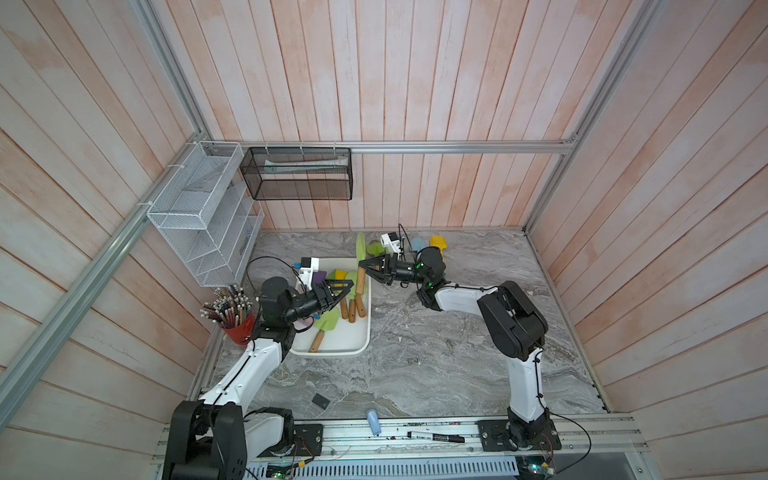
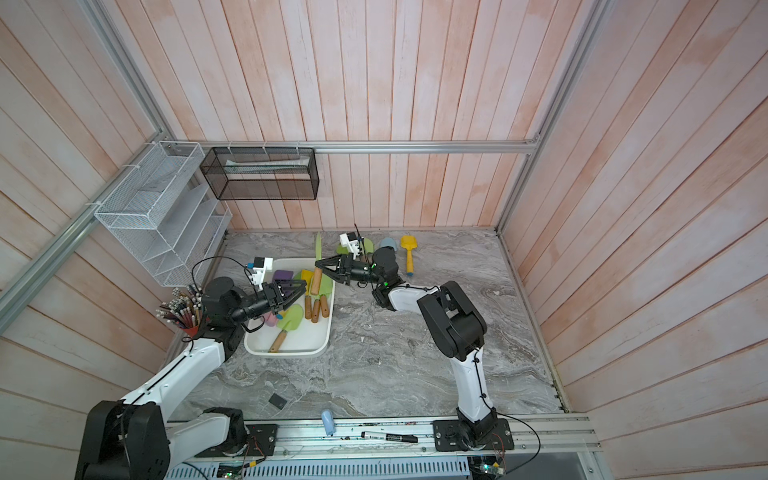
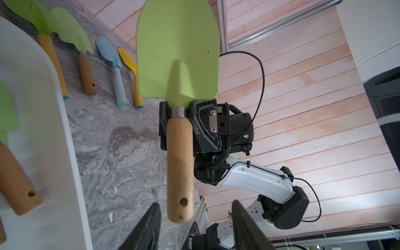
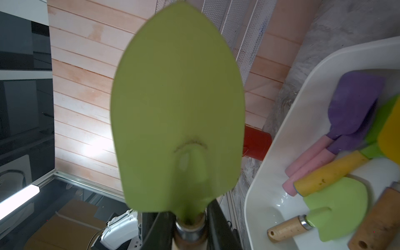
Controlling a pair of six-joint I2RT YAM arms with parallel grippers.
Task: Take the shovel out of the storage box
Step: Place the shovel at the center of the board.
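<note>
In both top views a green shovel (image 1: 360,248) (image 2: 318,249) with a wooden handle hangs upright over the far right corner of the white storage box (image 1: 367,332) (image 2: 328,332). My right gripper (image 1: 364,264) (image 4: 189,229) is shut on its neck, at the metal ferrule. My left gripper (image 1: 350,287) (image 3: 194,206) stands open just below. In the left wrist view the handle's end (image 3: 181,207) sits between its fingers (image 3: 154,211), touching neither. Several other shovels (image 1: 326,322) (image 4: 335,207) lie in the box.
Green, blue and yellow shovels (image 2: 408,249) lie on the table's far side, behind the right arm. A red pencil cup (image 1: 239,328) stands left of the box. A white wire rack (image 1: 203,216) and a black mesh basket (image 1: 297,174) hang on the walls. A marker (image 1: 434,437) lies at the front.
</note>
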